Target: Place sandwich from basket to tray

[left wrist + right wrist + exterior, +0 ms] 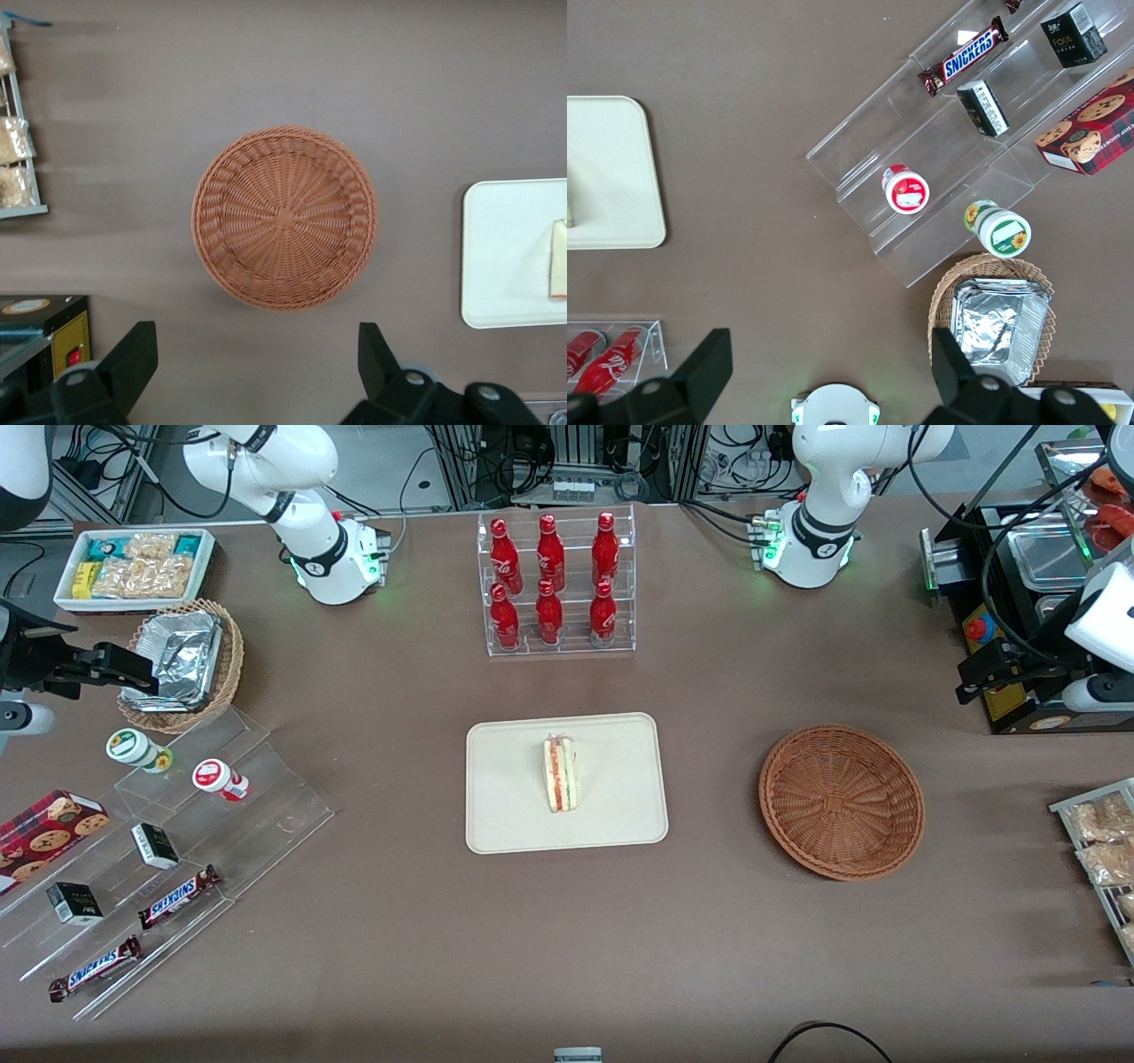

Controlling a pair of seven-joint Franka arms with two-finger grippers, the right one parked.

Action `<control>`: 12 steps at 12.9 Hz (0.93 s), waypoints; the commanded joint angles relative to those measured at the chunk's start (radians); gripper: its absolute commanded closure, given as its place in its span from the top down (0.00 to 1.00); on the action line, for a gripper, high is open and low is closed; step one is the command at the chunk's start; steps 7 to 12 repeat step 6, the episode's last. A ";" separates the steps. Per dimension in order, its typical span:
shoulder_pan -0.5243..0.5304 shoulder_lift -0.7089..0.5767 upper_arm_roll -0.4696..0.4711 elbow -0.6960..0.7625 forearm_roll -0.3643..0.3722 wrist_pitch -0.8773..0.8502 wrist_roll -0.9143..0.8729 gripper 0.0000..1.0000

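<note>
- The sandwich (pixel 560 774) lies on the tray (pixel 505 815), mid-table.
- Your basket (pixel 841 801) holds nothing.
- Your gripper (pixel 257 363) hangs high over the basket, jaws spread wide.

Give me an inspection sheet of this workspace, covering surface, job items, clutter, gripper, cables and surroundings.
Surface: brown table.
Job's things: triangular white-bread sandwich lies on the cream rectangular tray; reddish-brown wicker basket holds nothing.
Clutter: clear rack of red bottles; tan wicker basket of foil trays; white box of snack packets; clear stepped stand with Snickers bars.
Gripper: left gripper open, holding nothing, raised over the table beside the wicker basket.
Cables: black cable at the table's near edge.
Surroundings: black control box at the working arm's end.
</note>
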 commanded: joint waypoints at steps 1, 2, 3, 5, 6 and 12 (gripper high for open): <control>-0.018 0.039 0.003 0.059 -0.010 -0.011 0.017 1.00; -0.018 0.039 0.003 0.066 -0.005 -0.014 0.019 1.00; -0.018 0.039 0.003 0.069 -0.003 -0.014 0.017 1.00; -0.016 0.037 0.003 0.067 -0.003 -0.016 0.016 1.00; -0.015 0.037 0.003 0.066 -0.002 -0.019 0.011 1.00; -0.015 0.037 0.003 0.066 -0.002 -0.019 0.011 1.00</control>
